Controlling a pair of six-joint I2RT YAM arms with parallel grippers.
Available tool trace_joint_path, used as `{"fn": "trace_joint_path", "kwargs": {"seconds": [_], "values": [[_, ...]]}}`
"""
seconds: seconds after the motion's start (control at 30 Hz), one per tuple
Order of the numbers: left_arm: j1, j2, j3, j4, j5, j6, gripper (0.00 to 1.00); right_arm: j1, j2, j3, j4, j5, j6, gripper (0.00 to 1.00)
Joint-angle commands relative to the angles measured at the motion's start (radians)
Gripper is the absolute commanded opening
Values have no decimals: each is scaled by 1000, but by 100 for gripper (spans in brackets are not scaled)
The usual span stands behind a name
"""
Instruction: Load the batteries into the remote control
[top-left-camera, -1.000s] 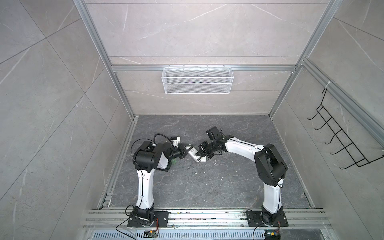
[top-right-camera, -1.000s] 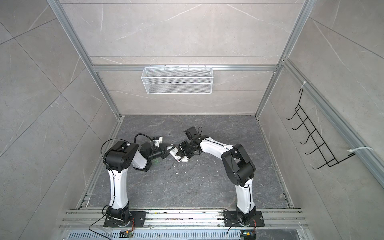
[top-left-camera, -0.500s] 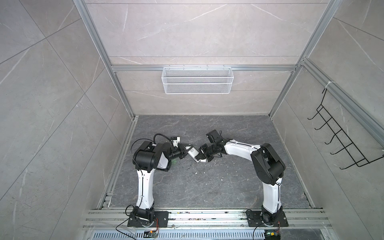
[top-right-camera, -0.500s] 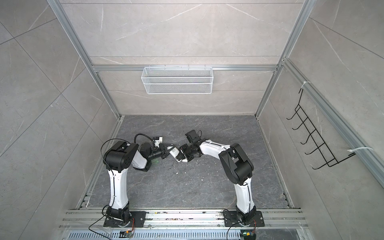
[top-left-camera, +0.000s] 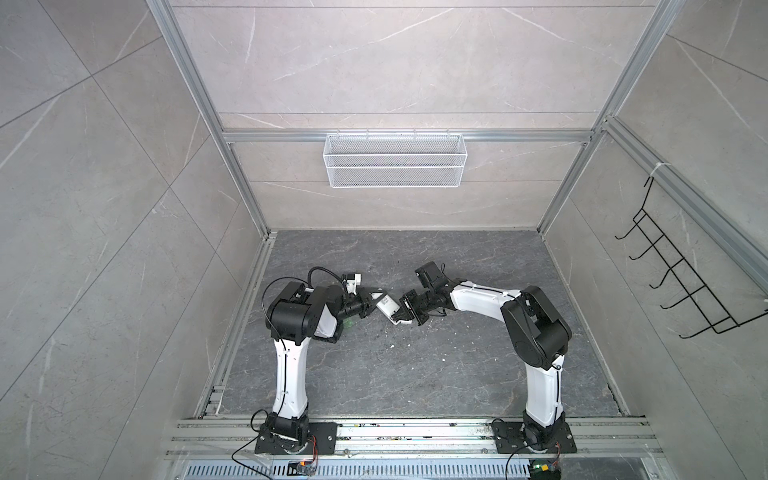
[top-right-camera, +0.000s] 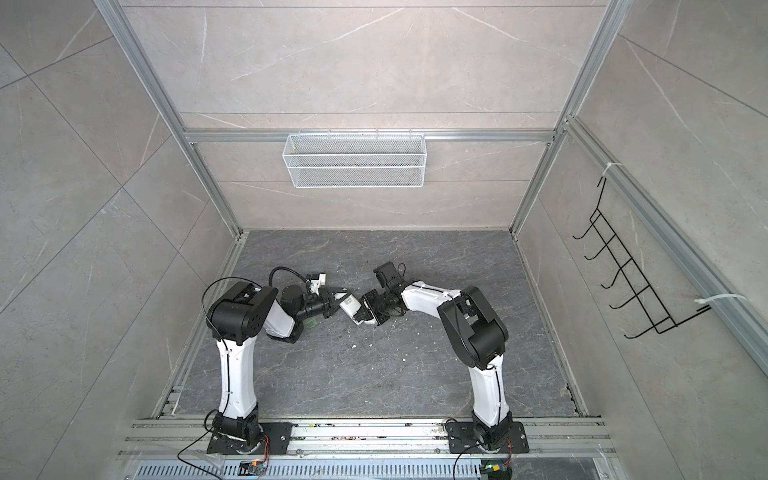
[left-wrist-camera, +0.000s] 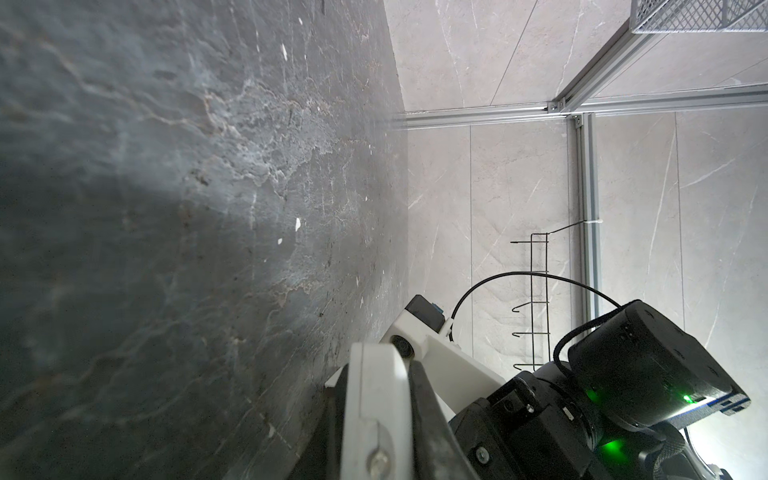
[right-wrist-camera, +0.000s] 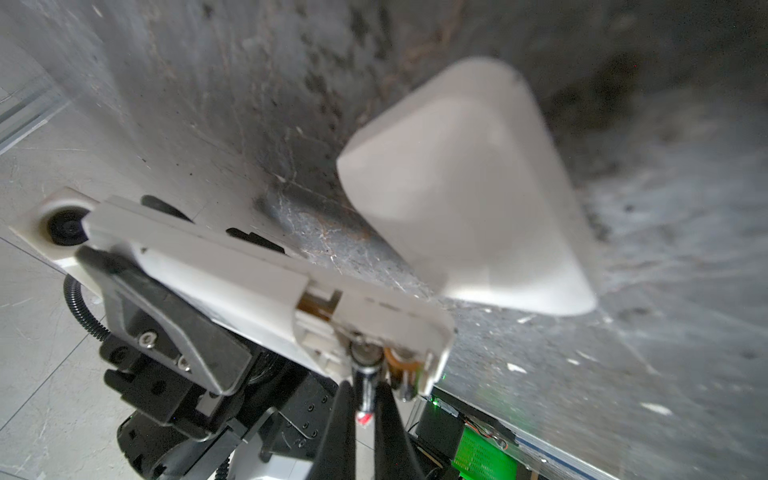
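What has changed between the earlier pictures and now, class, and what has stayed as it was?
The right claw, shut on a battery, crept slightly lower in both top views, at the open end of the remote control. Nothing was taken hold of or let go. The left claw kept its grip on the remote control, which barely moved.

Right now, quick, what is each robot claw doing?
The left gripper is closed, holding the remote control.
The right gripper is closed on a battery at the remote control's open compartment.
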Motion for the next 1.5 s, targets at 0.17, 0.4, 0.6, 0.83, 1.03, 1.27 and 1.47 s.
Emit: {"fn": "trace_joint_path", "kwargs": {"seconds": [0.17,0.4,0.6,0.83,1.03,1.27,1.47], "values": [[0,-12,17,59,25,-8,10,-12,1,1,-21,-11,-18,14],[0,-11,17,59,25,-8,10,-12,1,10,-22,-21,-23,24],[0,-13,16,60,26,-8,10,-13,-2,21,-23,-32,-22,29],[2,-15,14,60,24,-8,10,-14,-24,23,-40,-38,-21,29],[5,-16,13,61,25,-10,9,-22,-27,33,-79,-47,-46,29],[5,-13,13,61,25,-11,10,-29,-49,48,-107,-49,-71,28],[5,-7,14,61,21,-13,10,-31,-96,69,-128,-36,-120,28]]}}
